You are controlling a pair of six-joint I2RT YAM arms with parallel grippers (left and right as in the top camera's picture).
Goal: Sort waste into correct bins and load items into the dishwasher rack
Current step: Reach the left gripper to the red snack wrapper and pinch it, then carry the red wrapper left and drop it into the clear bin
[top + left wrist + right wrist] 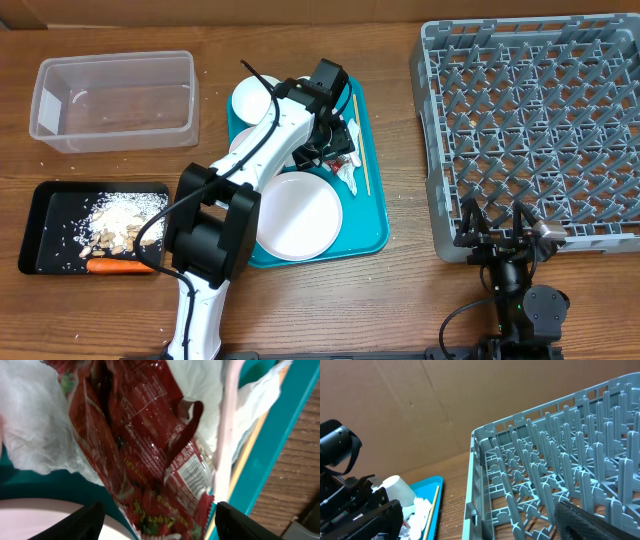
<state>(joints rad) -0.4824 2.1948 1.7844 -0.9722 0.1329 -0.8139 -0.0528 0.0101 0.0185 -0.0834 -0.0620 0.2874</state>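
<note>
A red foil wrapper [145, 450] lies on crumpled white napkins [35, 420] on the teal tray [280, 435]. My left gripper [157, 527] is open right over it, with the wrapper's lower end between the two black fingers [85, 522]. Overhead, that gripper [327, 143] hangs over the tray's right half beside the wrapper [347, 153]. A white plate [297, 215] and a white bowl [254, 100] also sit on the tray. My right gripper [497, 232] is open and empty at the front left corner of the grey dishwasher rack [535, 130].
The clear tub [115, 100] stands at the back left. In front of it the black tray [45, 215] holds rice crumbs [120, 220] and a carrot [118, 266]. A wooden stick [358, 140] lies along the teal tray's right edge. A white cup [397, 487] and a fork [422, 507] show on the tray.
</note>
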